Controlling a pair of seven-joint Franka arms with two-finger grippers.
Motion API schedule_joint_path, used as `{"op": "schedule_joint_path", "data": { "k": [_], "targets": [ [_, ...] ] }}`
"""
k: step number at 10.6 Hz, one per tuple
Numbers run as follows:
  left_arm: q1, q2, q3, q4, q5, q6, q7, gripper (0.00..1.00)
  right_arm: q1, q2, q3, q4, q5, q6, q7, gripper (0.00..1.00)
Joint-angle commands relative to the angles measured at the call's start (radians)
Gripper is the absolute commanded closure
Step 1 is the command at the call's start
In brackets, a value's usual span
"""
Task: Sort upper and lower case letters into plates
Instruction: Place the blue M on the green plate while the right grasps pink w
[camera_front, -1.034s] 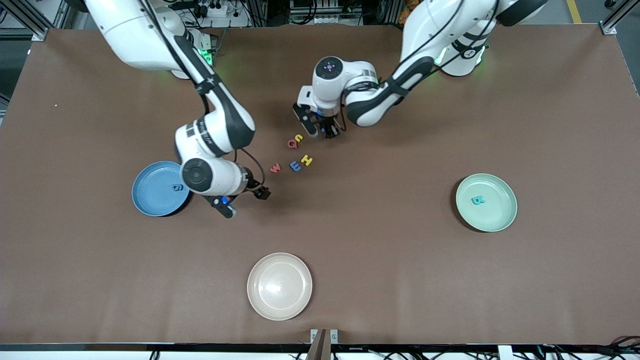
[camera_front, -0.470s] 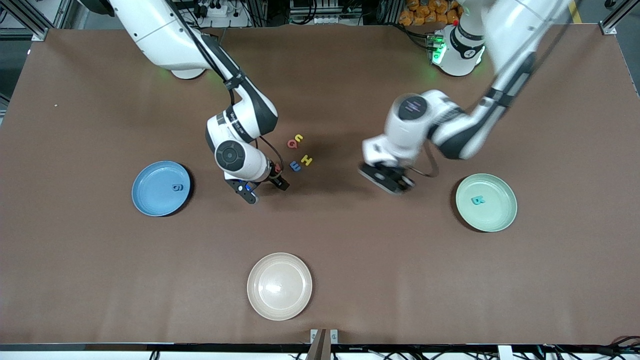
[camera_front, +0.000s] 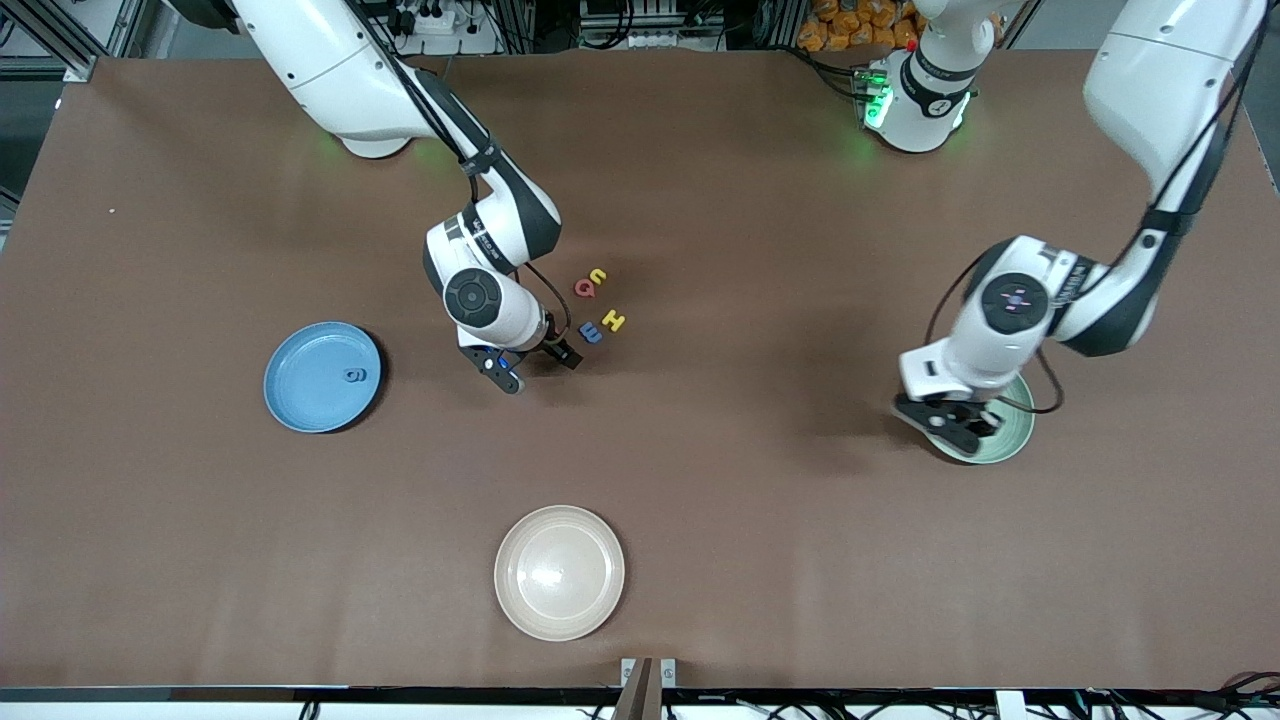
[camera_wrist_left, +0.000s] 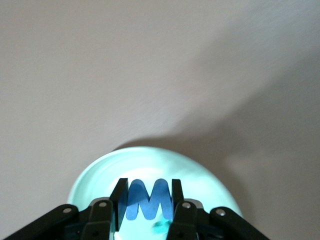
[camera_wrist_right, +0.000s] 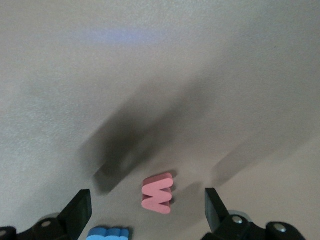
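Hovering at the mint plate's seven-o'clock rim, the left gripper is pinching a blue letter; releasing here risks spilling it onto the bench. Right gripper, jaws gaping, is straddling the pink letter, risking nudging the blue neighbour.

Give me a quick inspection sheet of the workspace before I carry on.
Surface: brown table, flat.
Job's things: blue plate holds one small letter; mint plate partly hidden; four loose letters mid-table; pink letter on the table.
Clutter: cream plate nearest the front camera.
Grippers: left claw shut on blue letter over the mint plate; right claw open over the pink letter.
Cables: black ones along both arms.
Surroundings: equipment above the table's top edge.
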Motion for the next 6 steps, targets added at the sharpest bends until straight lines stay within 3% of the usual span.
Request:
{"op": "schedule_joint_path", "data": {
  "k": [1, 2, 4, 5, 6],
  "targets": [
    [-0.009, -0.046, 0.053, -0.036, 0.001, -0.002, 0.02, 1.0, 0.002, -0.027, 0.007, -0.037, -0.006, 0.026, 0.03, 0.0],
    [-0.009, -0.034, 0.08, -0.042, 0.001, 0.0, 0.023, 1.0, 0.002, -0.027, 0.007, -0.041, -0.006, 0.031, 0.03, 0.0],
    [-0.009, -0.028, 0.105, -0.043, 0.001, 0.0, 0.023, 0.47, -0.001, -0.023, 0.007, -0.041, -0.003, 0.034, 0.03, 0.0],
    [-0.011, -0.03, 0.106, -0.043, 0.001, 0.0, 0.023, 0.0, 0.004, -0.021, 0.008, -0.043, -0.003, 0.036, 0.03, 0.0],
    [-0.012, -0.034, 0.105, -0.042, 0.001, 0.0, 0.023, 0.0, 0.004, -0.02, 0.008, -0.044, -0.003, 0.037, 0.03, 0.0]
  ]
}}
